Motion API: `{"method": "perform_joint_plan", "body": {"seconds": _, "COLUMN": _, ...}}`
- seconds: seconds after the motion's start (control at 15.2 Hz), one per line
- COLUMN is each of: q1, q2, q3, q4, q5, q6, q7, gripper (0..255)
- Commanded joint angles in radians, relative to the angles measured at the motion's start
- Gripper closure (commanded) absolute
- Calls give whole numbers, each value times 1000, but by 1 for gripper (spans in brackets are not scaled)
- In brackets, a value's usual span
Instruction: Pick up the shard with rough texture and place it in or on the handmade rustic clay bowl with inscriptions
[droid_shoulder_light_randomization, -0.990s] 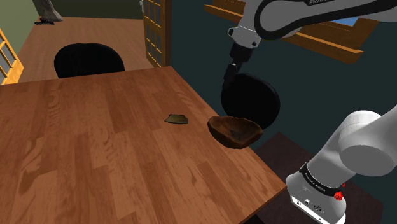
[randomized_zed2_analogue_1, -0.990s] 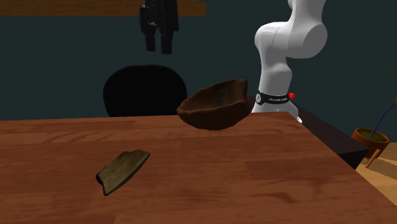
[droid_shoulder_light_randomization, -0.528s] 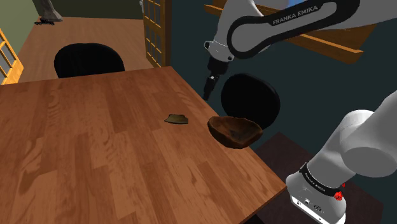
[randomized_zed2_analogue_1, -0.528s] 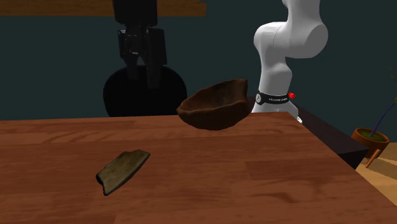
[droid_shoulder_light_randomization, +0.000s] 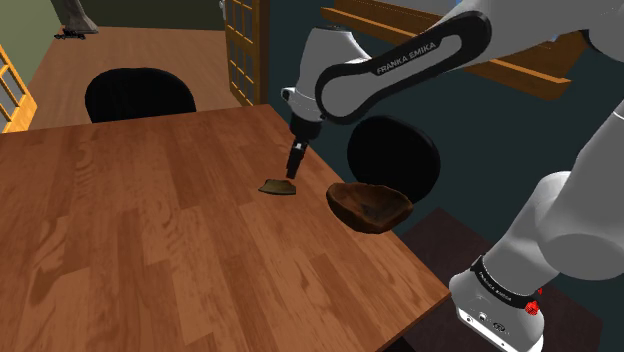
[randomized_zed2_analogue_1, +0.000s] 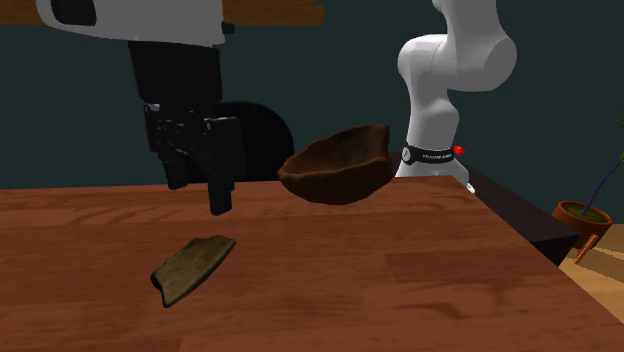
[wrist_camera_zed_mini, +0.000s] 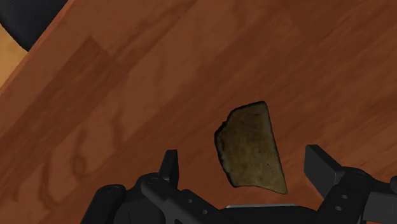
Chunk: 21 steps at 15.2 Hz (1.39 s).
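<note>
Shard (droid_shoulder_light_randomization: 278, 187) and bowl (droid_shoulder_light_randomization: 370, 206) are both seen lying on the brown wooden tabletop (droid_shoulder_light_randomization: 150, 230). The shard is flat, rough and a dull brown-green. It is set apart from the bowl and is not touched by it. In the shoulder view the bowl is found near the shard, at about four o'clock from it, close to the edge of the tabletop. In the second exterior view the bowl is seen at about two o'clock from the shard. The bowl is dark brown, with a bumpy rim.

The black claw (randomized_zed2_analogue_1: 199, 195) is held just above the shard by the white arm (droid_shoulder_light_randomization: 400, 65) and is pointed down at it. Its two fingers (wrist_camera_zed_mini: 169, 168) are spread apart, and nothing is gripped by them. In the wrist view the shard is seen between the fingers, down on the wood. The shard is not touched by the claw.

A black chair (droid_shoulder_light_randomization: 140, 95) is pushed up to the tabletop, at about ten o'clock from the shard in the shoulder view. A second chair (droid_shoulder_light_randomization: 400, 150), black too, is seen behind the bowl, at about one o'clock from it. In the second exterior view a plant pot (randomized_zed2_analogue_1: 580, 214) is seen well apart from the bowl, at about three o'clock from it.
</note>
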Motion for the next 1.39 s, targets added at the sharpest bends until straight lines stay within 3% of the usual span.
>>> {"method": "perform_joint_plan", "body": {"seconds": 0.0, "q1": 16, "q2": 72, "q3": 12, "q4": 52, "q5": -21, "q6": 23, "q7": -1, "gripper": 0}}
{"method": "perform_joint_plan", "body": {"seconds": 0.59, "q1": 39, "q2": 191, "q3": 14, "q4": 72, "q5": -55, "q6": 121, "q7": 13, "gripper": 0}}
{"method": "perform_joint_plan", "body": {"seconds": 1.12, "q1": 39, "q2": 191, "q3": 14, "q4": 72, "q5": -55, "q6": 121, "q7": 13, "gripper": 0}}
{"method": "perform_joint_plan", "body": {"seconds": 1.19, "q1": 39, "q2": 191, "q3": 14, "q4": 72, "q5": -55, "q6": 121, "q7": 13, "gripper": 255}}
{"method": "perform_joint_plan", "body": {"seconds": 1.32, "q1": 39, "q2": 191, "q3": 14, "q4": 72, "q5": -55, "q6": 121, "q7": 13, "gripper": 255}}
